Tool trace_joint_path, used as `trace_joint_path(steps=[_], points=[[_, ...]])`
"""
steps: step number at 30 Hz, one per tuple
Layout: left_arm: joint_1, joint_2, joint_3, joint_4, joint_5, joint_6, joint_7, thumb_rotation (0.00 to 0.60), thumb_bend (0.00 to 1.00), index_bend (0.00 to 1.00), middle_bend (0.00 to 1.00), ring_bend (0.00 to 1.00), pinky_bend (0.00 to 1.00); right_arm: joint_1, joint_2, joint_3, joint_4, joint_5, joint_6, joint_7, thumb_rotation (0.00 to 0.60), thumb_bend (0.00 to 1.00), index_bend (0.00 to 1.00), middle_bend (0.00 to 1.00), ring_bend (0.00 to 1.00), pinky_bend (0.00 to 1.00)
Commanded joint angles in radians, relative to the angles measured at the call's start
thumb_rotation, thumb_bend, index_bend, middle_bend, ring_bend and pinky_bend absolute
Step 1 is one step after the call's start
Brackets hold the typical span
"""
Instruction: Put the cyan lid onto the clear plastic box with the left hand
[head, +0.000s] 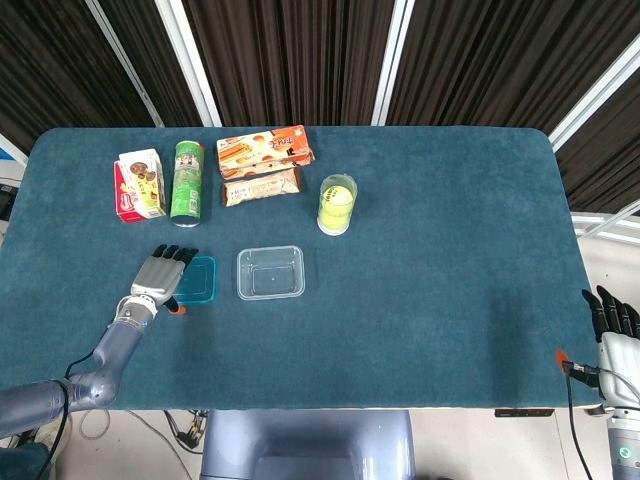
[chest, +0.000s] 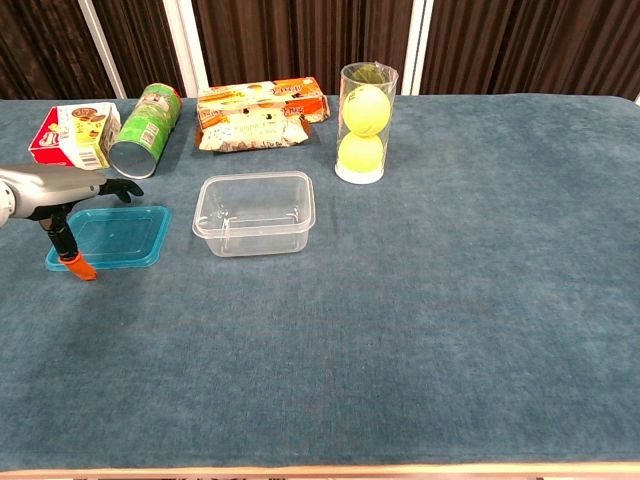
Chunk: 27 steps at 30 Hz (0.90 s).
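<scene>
The cyan lid lies flat on the table left of the clear plastic box; in the head view only the lid's left part is covered by my hand. My left hand hovers flat over the lid's left part, fingers stretched out and holding nothing; the chest view shows the left hand just above the lid, thumb with its orange tip hanging down at the lid's front-left corner. The box is upright, with nothing inside. My right hand rests off the table's right edge, fingers extended.
Along the back stand a small carton, a green can, two snack packs and a clear tube of tennis balls. The blue table runs wide to the right of the box.
</scene>
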Motion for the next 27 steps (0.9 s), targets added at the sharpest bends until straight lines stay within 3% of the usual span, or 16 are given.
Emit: trace_joint_path(steps=[1, 7, 14, 22, 27], points=[[-0.001, -0.005, 0.002, 0.010, -0.004, -0.002, 0.000, 0.600, 0.01, 0.00, 0.09, 0.00, 0.01, 0.000, 0.000, 0.000, 0.000, 0.000, -0.001, 0.000, 0.600, 0.29, 0.10, 0.00, 0.00, 0.00], [-0.006, -0.014, 0.005, 0.021, 0.001, -0.015, -0.002, 0.600, 0.01, 0.00, 0.11, 0.00, 0.00, 0.001, 0.000, 0.000, 0.001, 0.001, -0.002, 0.000, 0.600, 0.29, 0.10, 0.00, 0.00, 0.00], [-0.008, -0.027, 0.009, 0.029, 0.020, -0.005, 0.001, 0.600, 0.02, 0.03, 0.21, 0.00, 0.00, 0.000, 0.000, 0.000, 0.000, 0.001, 0.000, 0.000, 0.600, 0.29, 0.10, 0.00, 0.00, 0.00], [-0.004, -0.037, 0.015, 0.044, 0.031, 0.018, 0.016, 0.600, 0.19, 0.08, 0.35, 0.00, 0.00, 0.000, 0.000, 0.001, 0.000, 0.003, -0.001, 0.002, 0.600, 0.29, 0.10, 0.00, 0.00, 0.00], [-0.001, -0.032, 0.011, 0.036, 0.035, 0.025, 0.013, 0.600, 0.22, 0.10, 0.38, 0.00, 0.00, 0.000, 0.000, 0.000, -0.001, 0.004, -0.002, 0.001, 0.600, 0.29, 0.10, 0.00, 0.00, 0.00]])
